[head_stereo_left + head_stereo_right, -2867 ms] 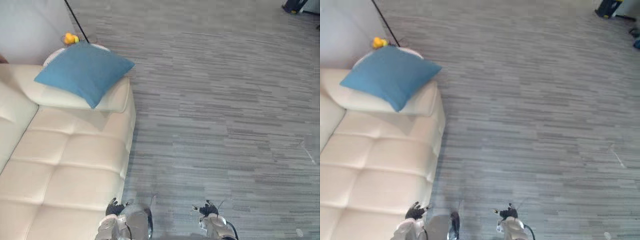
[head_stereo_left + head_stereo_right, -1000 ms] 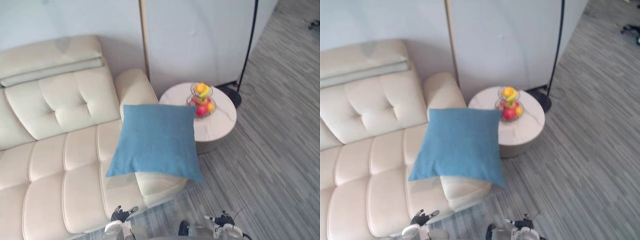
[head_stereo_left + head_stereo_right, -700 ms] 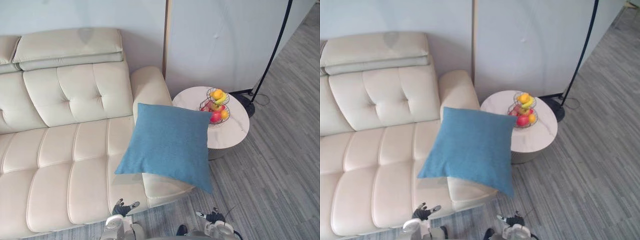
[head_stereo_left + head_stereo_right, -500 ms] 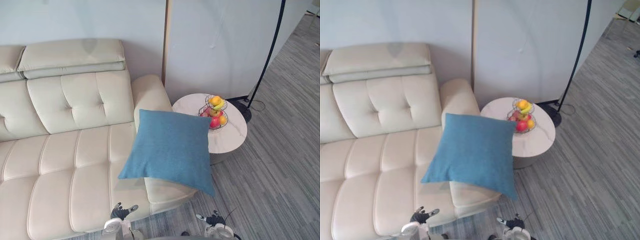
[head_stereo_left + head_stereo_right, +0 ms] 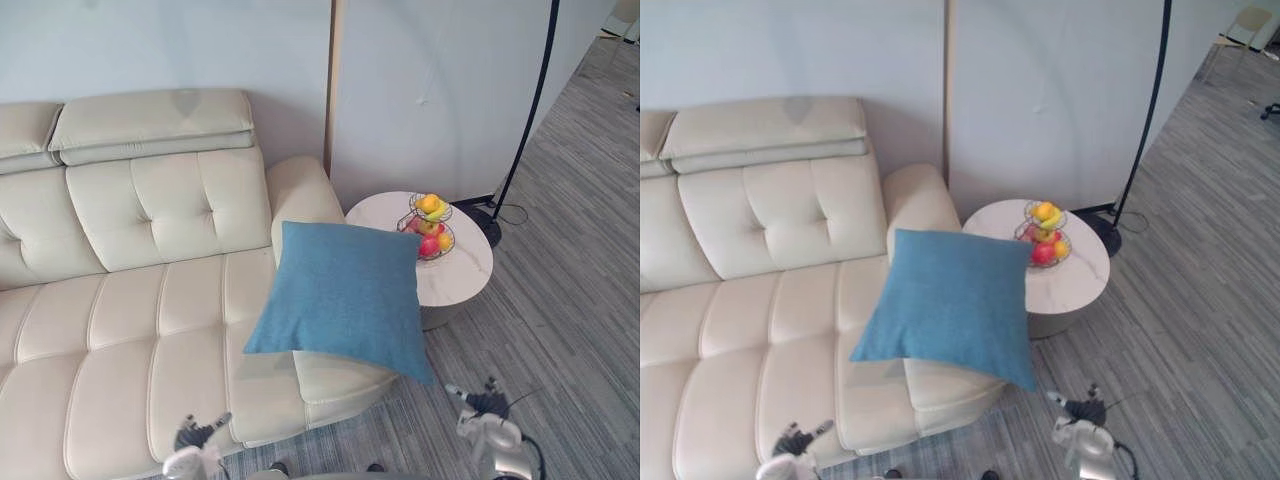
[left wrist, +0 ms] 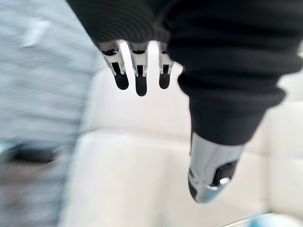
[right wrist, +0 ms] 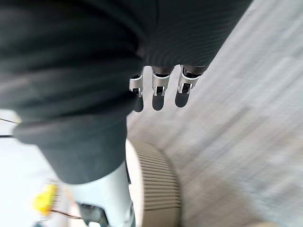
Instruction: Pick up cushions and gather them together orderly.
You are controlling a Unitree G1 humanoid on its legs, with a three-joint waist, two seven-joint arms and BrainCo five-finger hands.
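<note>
A single blue square cushion (image 5: 345,300) lies tilted over the right end of the cream sofa (image 5: 130,310), and its lower corner hangs past the seat's edge. My left hand (image 5: 196,437) is low in front of the sofa seat, well short of the cushion. In the left wrist view its fingers (image 6: 137,72) are straight and hold nothing, with cream upholstery beyond them. My right hand (image 5: 482,408) hovers over the floor, below and to the right of the cushion. Its fingers (image 7: 158,91) are relaxed and empty.
A round white side table (image 5: 466,269) stands right of the sofa and carries a wire fruit basket (image 5: 428,224); its ribbed side (image 7: 157,189) is close to my right hand. A black floor lamp pole (image 5: 526,108) rises behind it. Grey striped flooring (image 5: 570,300) stretches to the right.
The camera has swung from the open floor round to the sofa's front. In the last half second my hands have spread apart, left going left, right going right and up. The cushion stays put.
</note>
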